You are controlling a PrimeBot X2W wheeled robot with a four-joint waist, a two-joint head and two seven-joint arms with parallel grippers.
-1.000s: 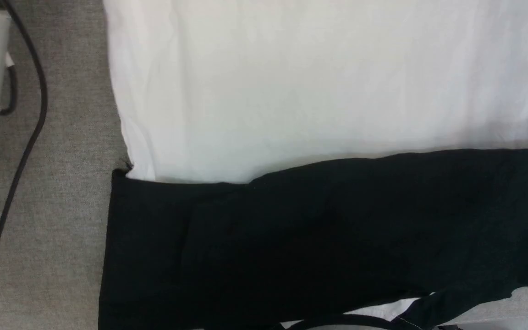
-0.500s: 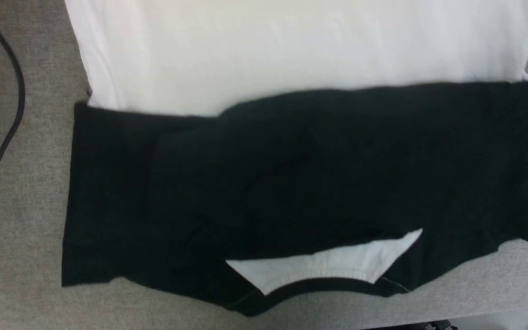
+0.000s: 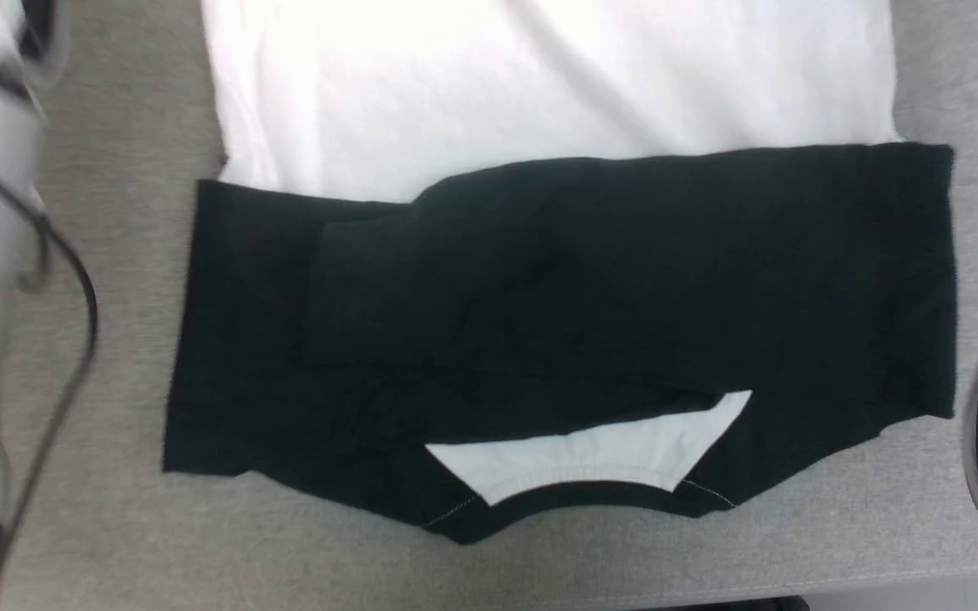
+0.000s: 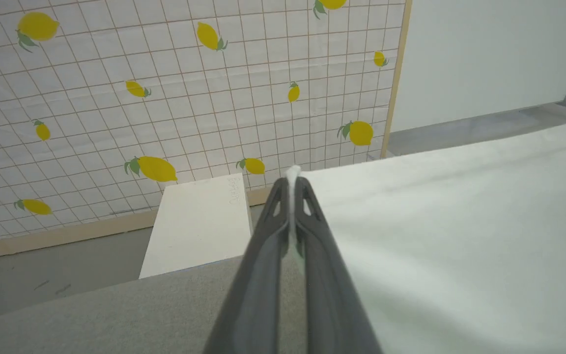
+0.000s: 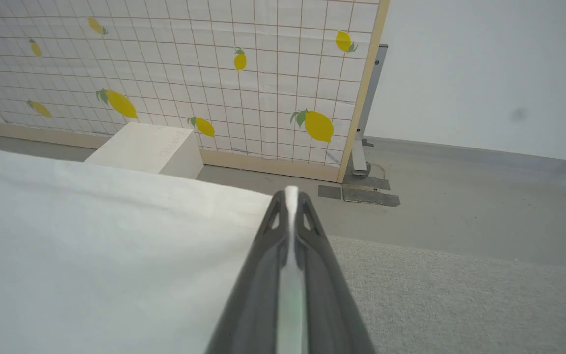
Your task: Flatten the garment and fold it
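Head cam's shifted a bit since before: garment [image 3: 540,102] lies flat on the desk [image 3: 115,526], sleeves folded in at 6 o'clock, left hand [image 4: 292,183] and right hand [image 5: 291,195] each pinching its white edge, final fold still to do.

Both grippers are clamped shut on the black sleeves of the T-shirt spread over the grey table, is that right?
Not the black sleeves: the left gripper and the right gripper are clamped shut on white corners of the T-shirt, as both wrist views show. The T-shirt is indeed spread over the grey table.
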